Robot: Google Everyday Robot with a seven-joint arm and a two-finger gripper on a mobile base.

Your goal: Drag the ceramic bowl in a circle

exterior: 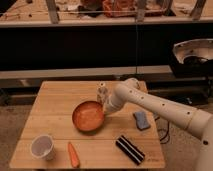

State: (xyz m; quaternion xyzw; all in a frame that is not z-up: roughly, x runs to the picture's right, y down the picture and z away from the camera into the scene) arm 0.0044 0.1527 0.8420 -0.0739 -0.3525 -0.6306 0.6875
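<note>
Arm reaches in from the right, bent over the counter.

Gripper: down at the right rim of the bowl, touching or just above it. Whether it is wide, narrow or clamped on the rim cannot be told from this view.

Bowl: upright, flat on the counter, about mid-counter. Orange-red, with a paler inside.

Other items:
- White cup: upright, front left corner, well apart from the bowl.
- Carrot: lying just right of the cup, near the front edge, tip pointing away from the front edge.
- Blue sponge: right of the bowl, under the arm, near the right edge.
- Black striped block: lying diagonally, front right, in front of the sponge.
</note>
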